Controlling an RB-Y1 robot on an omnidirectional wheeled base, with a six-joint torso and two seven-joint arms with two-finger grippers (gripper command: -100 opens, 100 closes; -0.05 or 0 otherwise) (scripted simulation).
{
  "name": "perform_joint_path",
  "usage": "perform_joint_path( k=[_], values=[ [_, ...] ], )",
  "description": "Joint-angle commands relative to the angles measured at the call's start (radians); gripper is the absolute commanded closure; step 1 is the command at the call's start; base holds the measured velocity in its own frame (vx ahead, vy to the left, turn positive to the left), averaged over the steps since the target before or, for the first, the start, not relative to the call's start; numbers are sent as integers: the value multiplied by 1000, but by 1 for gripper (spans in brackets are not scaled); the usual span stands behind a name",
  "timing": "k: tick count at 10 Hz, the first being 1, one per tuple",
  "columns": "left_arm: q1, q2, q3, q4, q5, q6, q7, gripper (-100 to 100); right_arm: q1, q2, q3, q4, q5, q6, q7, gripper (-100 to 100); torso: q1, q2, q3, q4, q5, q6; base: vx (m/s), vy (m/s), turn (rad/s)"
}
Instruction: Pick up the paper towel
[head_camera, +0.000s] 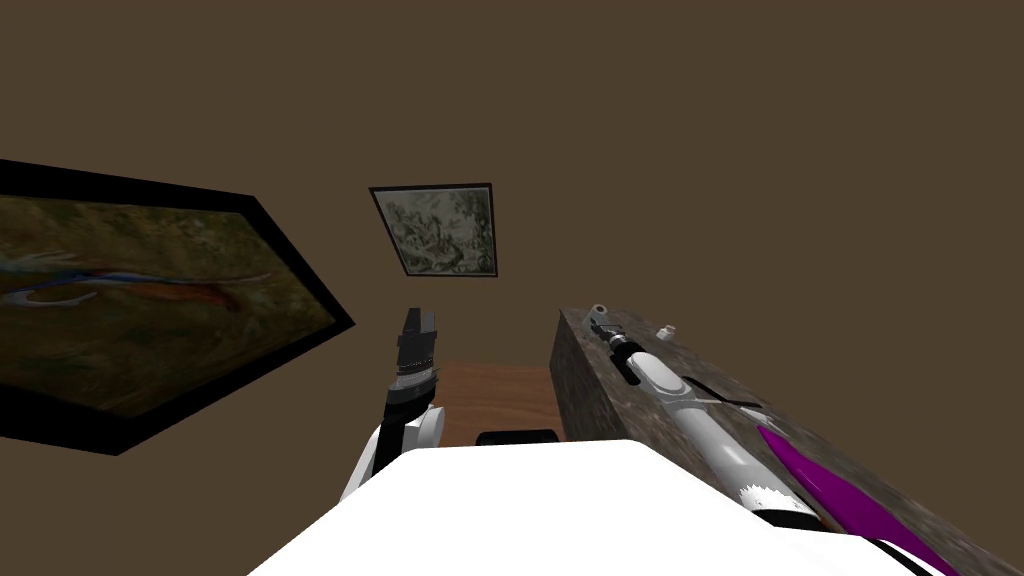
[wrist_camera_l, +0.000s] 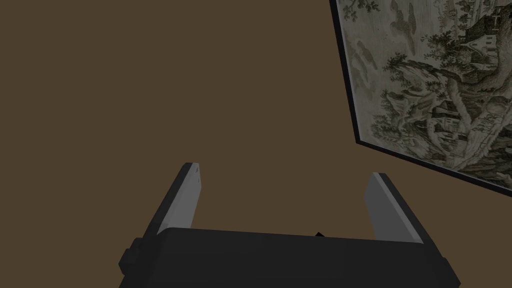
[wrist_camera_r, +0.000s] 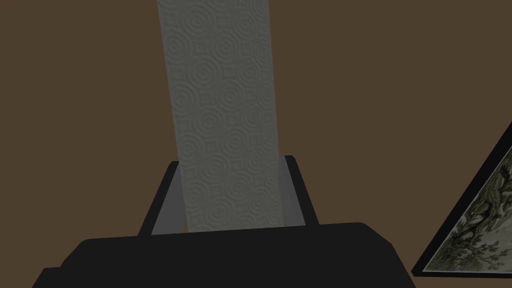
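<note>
Right tool (wrist_camera_r: 231, 160) is clamped on the task item. Both thin grey fingers (wrist_camera_r: 167, 212) press the sides of the grey, ring-embossed paper towel roll (wrist_camera_r: 220, 100). The roll stands straight out from the tool's dark body, between the fingers and well past their tips. Behind it I see the plain brown wall (wrist_camera_r: 75, 100). I can't tell from here whether the roll touches anything below it.

From the head cam, my white and grey right forearm (head_camera: 700, 420) runs along the top of the dark speckled stone counter (head_camera: 580, 390). Its tool end sits over the counter's far left corner. A long magenta pointed shape (head_camera: 840, 490) lies on the counter by its near edge, just beside the forearm. I can't make out what it is. A small white capped object (head_camera: 665, 330) stands near the counter's far edge, apart from the arm.

Left tool (wrist_camera_l: 285, 170) is off the counter's left edge, raised and pointing up. Its fingers are spread wide with nothing between them.

Strip of brown wood floor (head_camera: 495, 390) between left arm and counter.

Farthest back, on the wall, a small black-framed grey-green landscape print (head_camera: 440, 232). Further left, a large black-framed dark painting (head_camera: 130, 300).
</note>
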Motion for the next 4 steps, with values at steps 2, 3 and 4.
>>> perform_joint_path(
  k=[2,3,4],
  values=[
    [0,0,0,0,0,0,0,0,-2,18,-19,-11,76,-6,-40,100,1,0,0,0,0,0,-8,-24,0],
    [0,0,0,0,0,0,0,0,0,8,-9,-13,55,6,-44,100,2,-1,-1,-1,0,0,0,0,0],
    [0,0,0,0,0,0,0,0,0,10,-11,-13,59,3,-44,0,3,-1,-1,-1,0,0,0,0,0]
  ],
)
